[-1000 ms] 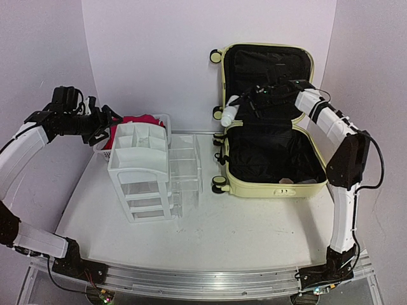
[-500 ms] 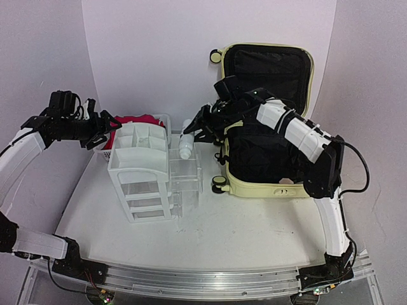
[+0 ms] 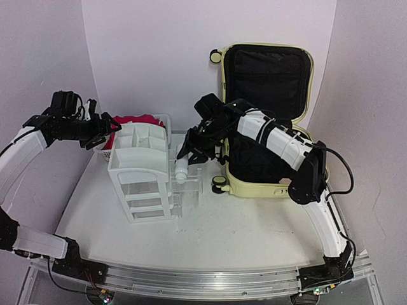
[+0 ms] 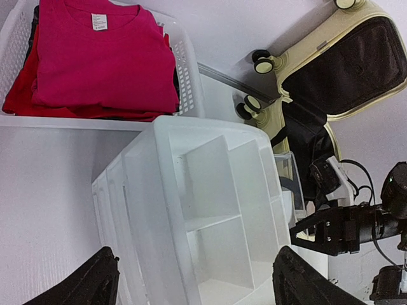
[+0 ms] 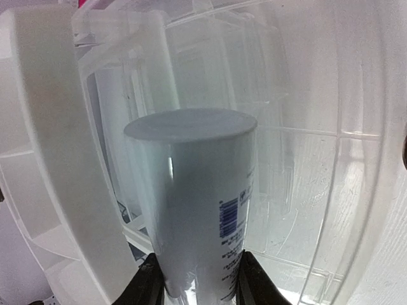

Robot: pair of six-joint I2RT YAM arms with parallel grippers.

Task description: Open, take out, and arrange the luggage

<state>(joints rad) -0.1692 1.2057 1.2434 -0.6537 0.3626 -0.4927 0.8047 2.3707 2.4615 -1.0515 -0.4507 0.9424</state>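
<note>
Luggage, large pale yellow hard-shell suitcase with black fabric lining [image 3: 267, 76]: open at right rear of grey table [image 3: 241, 222], lid standing upright, base lying flat.

Step in hand, as judged: taking out and arranging.

Right gripper [image 3: 189, 151]: clamped on white cylindrical plastic bottle [image 5: 197, 210], held left of suitcase over clear plastic drawer unit [image 3: 191, 187], just beside white plastic drawer organiser [image 3: 141, 166].

Left gripper [image 3: 103, 129]: spread wide, empty, hovering above organiser near white mesh plastic basket [image 4: 186, 70] of folded magenta shirts [image 4: 102, 60].

Next, probably: lower bottle into a clear compartment, mind the thin walls, let go, then reach into suitcase for another item. Cannot tell what remains inside.

Writing: blue barcode and fine print on bottle side, too small to read. White neck tag on top shirt, unreadable. No brand legible.
</note>
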